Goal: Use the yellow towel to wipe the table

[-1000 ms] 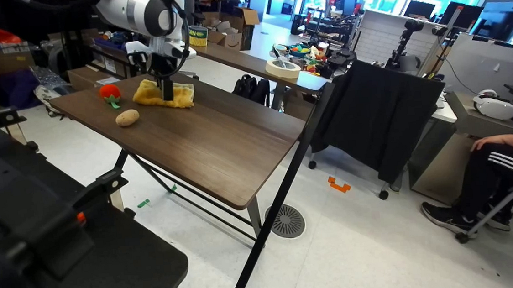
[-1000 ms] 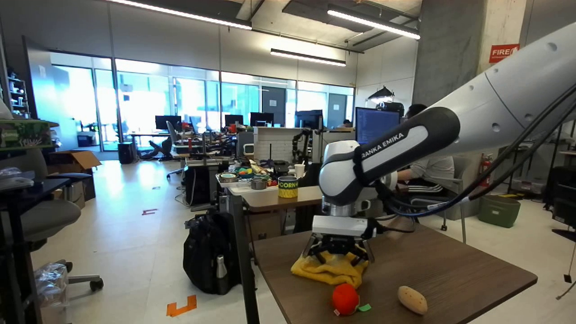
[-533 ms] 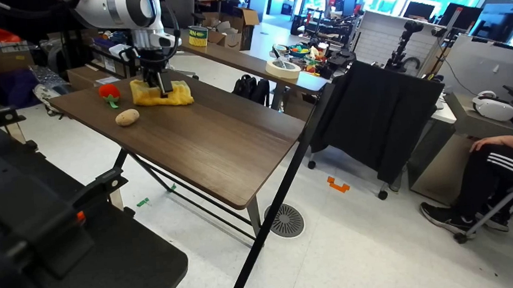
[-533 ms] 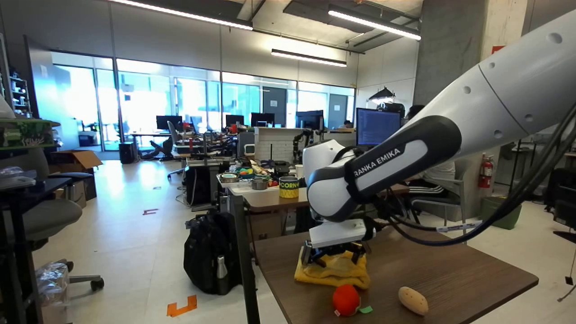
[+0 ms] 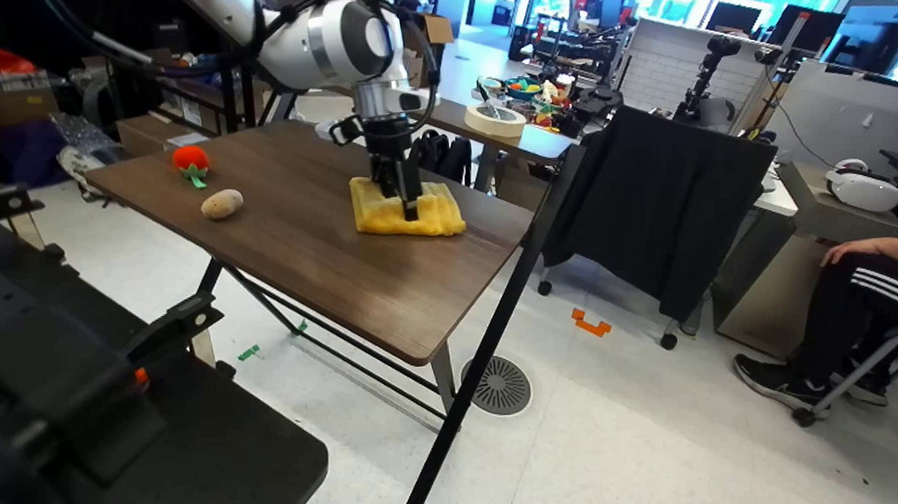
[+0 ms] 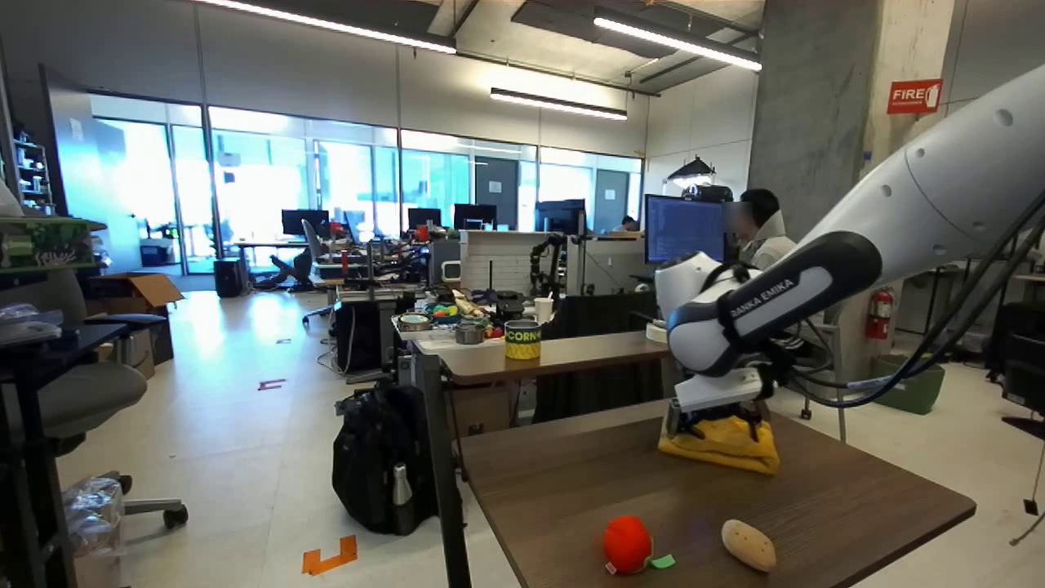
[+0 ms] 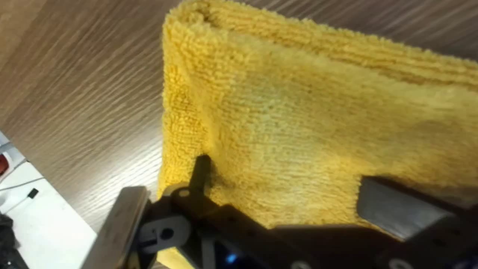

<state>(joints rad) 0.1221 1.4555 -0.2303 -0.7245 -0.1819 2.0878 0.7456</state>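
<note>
Lying on the table [image 6: 604, 490], yellow towel [image 6: 720, 455], touching end effector [image 6: 725, 432] above

in an exterior view, bright windows [image 6: 269, 188] glow at ten o'clock, strip lights [image 6: 559, 104] burn from eleven to one, and a concrete column [image 6: 808, 122] stands at two. pale floor [image 6: 237, 441] spreads at eight.

The towel [image 7: 317, 123] shows bright yellow, finely ribbed; the bench [image 5: 321, 254] dark brown, streaked with wood grain. I see a black and grey pincer [image 6: 724, 431] and a white and black arm [image 6: 849, 253]. The round toy [image 6: 628, 544] is red and green, the potato [image 6: 748, 545] beige with dark dots, those trousers [image 5: 885, 294] black, white-striped.
</note>
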